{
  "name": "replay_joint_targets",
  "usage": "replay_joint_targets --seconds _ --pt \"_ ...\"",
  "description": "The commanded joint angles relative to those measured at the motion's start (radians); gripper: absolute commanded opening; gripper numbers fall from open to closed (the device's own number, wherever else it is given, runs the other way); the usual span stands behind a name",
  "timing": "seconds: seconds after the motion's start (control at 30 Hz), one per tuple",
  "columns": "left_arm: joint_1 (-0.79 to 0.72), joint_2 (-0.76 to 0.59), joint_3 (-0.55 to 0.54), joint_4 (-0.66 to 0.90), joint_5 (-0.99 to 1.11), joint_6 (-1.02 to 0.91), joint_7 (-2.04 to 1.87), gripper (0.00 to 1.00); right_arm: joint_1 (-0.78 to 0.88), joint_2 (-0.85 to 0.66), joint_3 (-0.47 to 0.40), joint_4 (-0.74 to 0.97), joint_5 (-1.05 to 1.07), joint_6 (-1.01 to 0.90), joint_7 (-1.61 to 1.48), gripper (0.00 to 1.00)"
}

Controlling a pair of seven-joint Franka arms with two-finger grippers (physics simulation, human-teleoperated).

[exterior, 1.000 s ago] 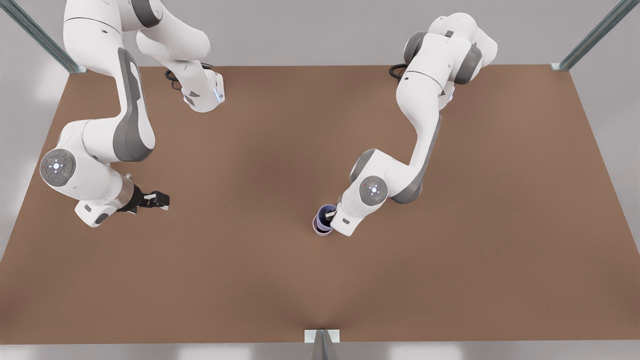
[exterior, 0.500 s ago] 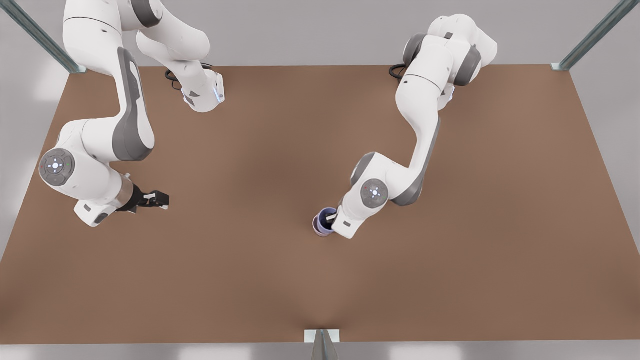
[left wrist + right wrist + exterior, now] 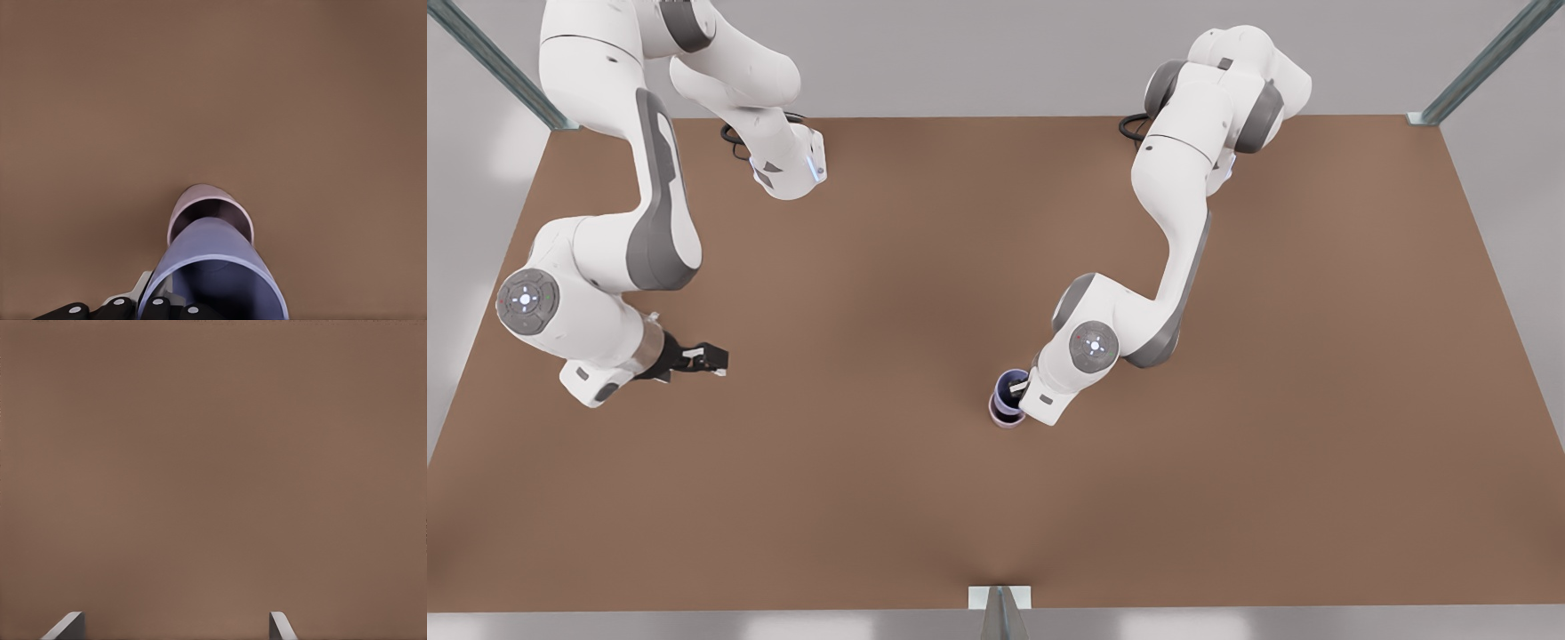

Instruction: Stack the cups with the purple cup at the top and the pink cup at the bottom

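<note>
The left gripper (image 3: 1016, 388) is clamped on the wall of the purple cup (image 3: 1009, 391), one finger inside the rim and the other outside it, as the front view shows a pale finger reaching into the cup's dark mouth. In the left wrist view the purple cup (image 3: 212, 272) sits close against the dark finger mounts, its open mouth toward the camera, with the pink cup (image 3: 209, 212) directly beyond it, rim up on the brown tabletop (image 3: 213, 93). From the front view the purple cup covers nearly all of the pink cup (image 3: 1007, 421), whose pale rim peeks out as a thin crescent on the side toward the near edge; whether the purple cup is seated inside it or held just above cannot be told. Both cups stand near the middle of the tabletop, a little toward its near edge. The left arm reaches from its base at the far edge, elbow bent, wrist turned down over the cups. The right gripper (image 3: 710, 356) hangs open with nothing between its fingers (image 3: 65, 627), the two tips well apart over bare tabletop in the right wrist view. That arm waits near the tabletop's edge at the front view's left, folded in a deep bend, its dark hand pointing down at the tabletop, well apart from the cups.
</note>
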Motion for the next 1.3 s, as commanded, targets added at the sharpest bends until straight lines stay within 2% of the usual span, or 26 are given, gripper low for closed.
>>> replay_joint_targets --seconds 0.0,0.13,0.3,0.37,0.7,0.77,0.8,0.87,1.27 --pt "0.000 0.000 0.000 0.000 -0.052 0.001 0.002 0.21 0.000 0.000 0.000 0.000 0.000 0.000 0.000 1.00" --pt "-0.005 0.006 0.000 0.001 -0.052 0.003 0.002 0.22 -0.001 0.000 0.000 0.000 -0.002 -0.002 0.000 1.00" --pt "-0.006 0.006 0.000 0.001 -0.053 0.004 0.000 0.44 -0.001 0.000 0.000 0.002 0.001 -0.002 0.000 1.00" --pt "-0.006 0.006 0.000 0.001 -0.053 0.006 0.000 0.48 -0.001 0.000 0.000 0.002 0.001 -0.003 -0.002 1.00" --pt "-0.006 0.014 -0.002 -0.014 -0.055 0.015 0.003 0.48 -0.001 0.001 -0.001 0.000 0.000 0.000 -0.014 1.00" --pt "-0.005 0.014 0.000 -0.014 -0.055 0.015 0.003 0.51 -0.001 0.018 0.000 0.020 0.003 0.000 -0.012 1.00" --pt "-0.005 0.014 0.000 -0.014 -0.055 0.014 0.003 0.59 -0.001 0.028 -0.001 0.032 0.000 -0.002 -0.012 1.00" --pt "-0.002 0.012 -0.002 -0.013 -0.055 0.012 0.003 0.99 -0.001 0.029 -0.001 0.031 0.000 -0.002 -0.015 1.00" --pt "0.000 0.009 -0.002 -0.014 -0.056 0.012 0.002 1.00 -0.003 0.028 -0.001 0.034 0.000 -0.009 -0.015 1.00"
